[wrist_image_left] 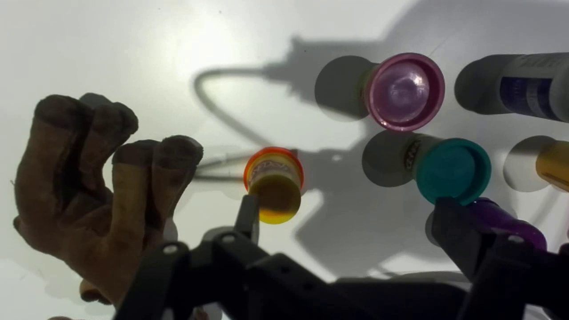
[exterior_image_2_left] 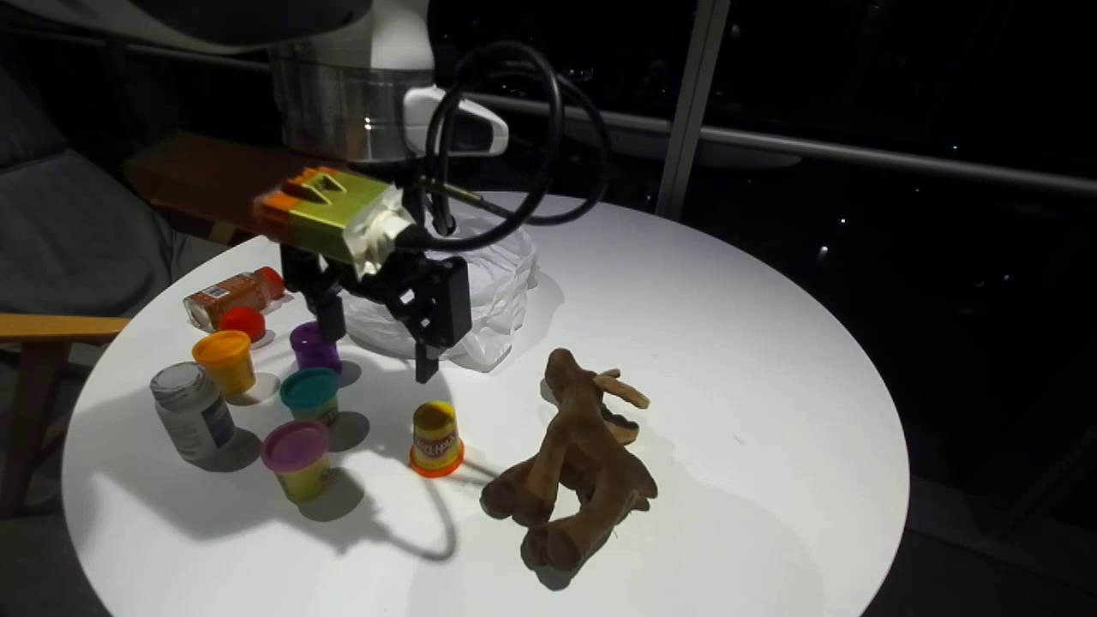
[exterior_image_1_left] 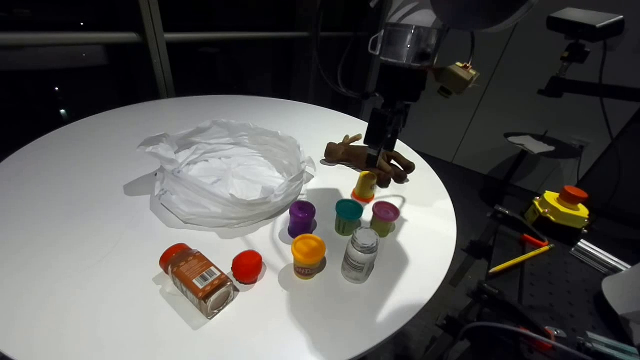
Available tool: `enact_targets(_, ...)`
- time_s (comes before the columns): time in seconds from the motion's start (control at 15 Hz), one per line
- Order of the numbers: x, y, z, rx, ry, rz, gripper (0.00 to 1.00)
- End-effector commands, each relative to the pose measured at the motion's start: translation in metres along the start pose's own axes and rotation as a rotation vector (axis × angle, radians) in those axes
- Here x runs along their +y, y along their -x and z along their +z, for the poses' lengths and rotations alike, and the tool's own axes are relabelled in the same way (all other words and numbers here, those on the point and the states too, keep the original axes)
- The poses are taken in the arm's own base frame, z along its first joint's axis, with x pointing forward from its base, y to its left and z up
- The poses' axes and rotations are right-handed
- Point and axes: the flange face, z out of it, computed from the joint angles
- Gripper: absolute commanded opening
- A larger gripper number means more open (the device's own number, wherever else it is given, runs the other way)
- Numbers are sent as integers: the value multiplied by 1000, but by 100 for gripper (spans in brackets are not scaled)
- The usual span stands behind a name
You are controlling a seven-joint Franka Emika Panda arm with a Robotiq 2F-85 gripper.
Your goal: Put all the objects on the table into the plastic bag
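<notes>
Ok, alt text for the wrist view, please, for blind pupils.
Empty, open black gripper above a white tabletop. Picture left, a long-limbed brown toy; centre, an orange-rimmed yellow jar; right, a pink-lidded jar, teal-lidded jar and grey bottle.

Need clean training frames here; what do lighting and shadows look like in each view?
Wrist view: bright glare patch on the table, shine on the pink lid, dark shadow beside it; in both exterior views: broad shadow around the grey bottle, nearly black windows.

Overhead light whitens the round tabletop, while the windows beyond are nearly black. Broad grey shadows overlap around the Play-Doh tubs. In the wrist view, glare blooms on the tabletop and the pink lid glints.
</notes>
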Motion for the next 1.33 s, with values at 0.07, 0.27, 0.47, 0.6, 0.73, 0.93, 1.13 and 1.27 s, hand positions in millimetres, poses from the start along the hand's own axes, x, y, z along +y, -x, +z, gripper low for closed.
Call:
enact_targets(0.07,0,1,4,-10,-1,1,100)
enact_targets(0.27,2,0,0,-3,0,3,100)
enact_targets(0.47,2,0,0,-2,0,3,100)
enact_targets(0.6,11,-9,8,30,24,30,100)
enact_targets(0.73,17,-15,18,37,51,27,100)
enact_targets(0.93,24,-23,38,14,54,4,100)
enact_targets(1.13,27,-32,59,-25,33,-4,100)
enact_targets(1.27,32,-38,72,-45,39,1,100)
